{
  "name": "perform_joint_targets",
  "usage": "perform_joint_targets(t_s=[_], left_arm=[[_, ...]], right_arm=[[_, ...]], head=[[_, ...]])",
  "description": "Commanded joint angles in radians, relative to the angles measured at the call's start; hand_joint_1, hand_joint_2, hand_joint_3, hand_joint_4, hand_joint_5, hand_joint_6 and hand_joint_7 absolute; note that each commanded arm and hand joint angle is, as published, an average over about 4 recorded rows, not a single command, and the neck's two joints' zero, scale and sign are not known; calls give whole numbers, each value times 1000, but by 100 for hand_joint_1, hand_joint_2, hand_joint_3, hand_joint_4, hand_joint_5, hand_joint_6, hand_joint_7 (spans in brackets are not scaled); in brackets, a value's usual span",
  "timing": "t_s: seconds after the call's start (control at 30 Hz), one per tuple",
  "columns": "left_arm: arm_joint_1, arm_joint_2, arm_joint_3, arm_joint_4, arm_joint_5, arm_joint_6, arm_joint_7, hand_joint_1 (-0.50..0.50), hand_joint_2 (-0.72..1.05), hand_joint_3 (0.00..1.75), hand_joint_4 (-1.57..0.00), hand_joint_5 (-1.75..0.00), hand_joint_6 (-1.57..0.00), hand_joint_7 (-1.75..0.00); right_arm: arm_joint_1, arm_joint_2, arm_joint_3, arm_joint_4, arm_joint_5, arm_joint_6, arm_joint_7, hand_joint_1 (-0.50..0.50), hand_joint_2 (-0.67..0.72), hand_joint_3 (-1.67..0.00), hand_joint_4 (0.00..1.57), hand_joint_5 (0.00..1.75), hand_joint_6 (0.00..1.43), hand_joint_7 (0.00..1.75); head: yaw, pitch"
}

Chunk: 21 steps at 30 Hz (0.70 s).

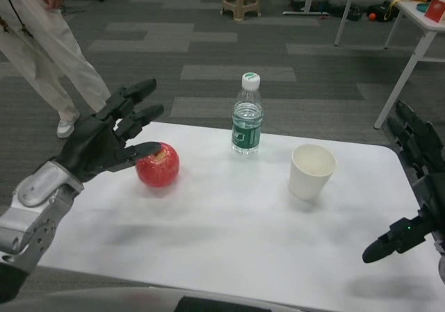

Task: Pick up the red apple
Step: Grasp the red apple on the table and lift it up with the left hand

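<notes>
The red apple (158, 165) sits on the white table (229, 222), left of centre. My left hand (108, 137) is just left of it with fingers spread, and the thumb tip touches the apple's upper left side. The other fingers stretch above and behind the apple without closing on it. My right hand (416, 180) hovers at the table's right edge, fingers apart and holding nothing.
A clear water bottle (247, 115) with a green label and white cap stands behind the table's centre. A white paper cup (311, 171) stands to its right. A person (42, 48) in light trousers stands off the far left corner. Another table (417, 13) stands at the back right.
</notes>
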State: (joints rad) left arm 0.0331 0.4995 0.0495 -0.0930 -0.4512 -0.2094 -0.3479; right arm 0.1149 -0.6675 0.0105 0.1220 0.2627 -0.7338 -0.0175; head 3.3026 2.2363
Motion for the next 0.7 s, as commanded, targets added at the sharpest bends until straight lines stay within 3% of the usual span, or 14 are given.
perform_joint_targets(t_s=[0.03,0.4,0.47,0.6,0.7], left_arm=[[-22,47,17,-29,19,51,-5,-43,105,4,0,-41,0,-28],[-65,59,48,-66,177,131,-67,-46,105,0,0,-51,0,-28],[-76,59,55,-78,232,154,-90,-46,96,0,0,-51,0,-28],[-97,59,58,-106,351,198,-134,-48,21,0,0,-46,0,-28],[-112,59,58,-125,456,238,-173,-48,-15,0,0,-46,0,-28]], right_arm=[[-25,-18,10,15,7,7,-2,-46,34,0,0,0,0,14],[-37,-25,12,29,13,7,-2,-46,34,0,0,0,0,14],[-39,-27,15,31,16,7,-2,-46,34,0,0,0,0,14],[-47,-29,22,36,21,7,-2,-46,34,0,0,0,0,14],[-51,-29,28,40,26,6,-2,-46,34,0,0,0,0,14]], head=[[2,-7],[21,-2],[37,3],[42,9],[53,12]])
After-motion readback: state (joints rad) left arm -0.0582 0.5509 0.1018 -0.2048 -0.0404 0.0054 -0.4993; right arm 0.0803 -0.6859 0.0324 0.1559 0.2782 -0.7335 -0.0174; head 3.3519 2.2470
